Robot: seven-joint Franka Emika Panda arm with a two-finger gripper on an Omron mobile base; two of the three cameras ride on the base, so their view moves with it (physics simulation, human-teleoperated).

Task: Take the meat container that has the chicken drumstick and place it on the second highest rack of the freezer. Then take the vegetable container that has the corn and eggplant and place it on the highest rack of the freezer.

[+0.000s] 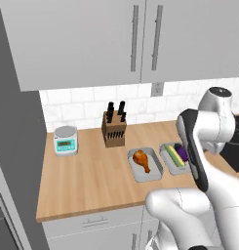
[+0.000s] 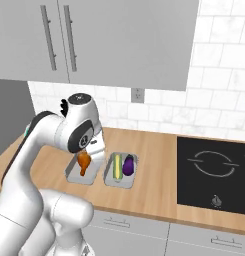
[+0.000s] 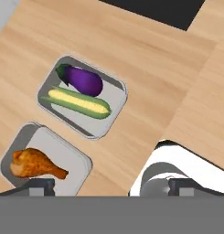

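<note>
Pincer (image 3: 111, 186) wide apart, its two dark fingertips (image 3: 39, 186) rising at the bottom corners of the hand view, nothing between them and nothing touched. It hangs above the pale wooden tabletop (image 3: 145, 68), looking down on two shallow grey trays. Nearest, just beyond the one fingertip, sits the grey rectangular meat container (image 3: 45, 155) holding the glossy orange-brown chicken drumstick (image 3: 34, 165), bulbous end away from the pincer's midline, thin bone end pointing toward it. Farther out along the view lies the second grey tray, the vegetable container (image 3: 83, 96), just beside the first but apart from it; in it the slim yellow corn cob in pale green husk (image 3: 79, 103) lies lengthwise on the side nearer the pincer, and the short plump dark purple eggplant (image 3: 81, 79) lies beside it on the far side. In the right base view the white arm's head stands over the drumstick tray (image 2: 84, 167), hiding part of it, with the vegetable tray (image 2: 120, 170) clear of the arm and a black glass cooktop (image 2: 214, 172) well apart beyond. In the left base view a wooden knife block with black handles (image 1: 114, 128) and a small grey kitchen scale with teal display (image 1: 66, 140) stand toward the white-tiled wall, the scale well apart from both trays, the block close to the drumstick tray.
</note>
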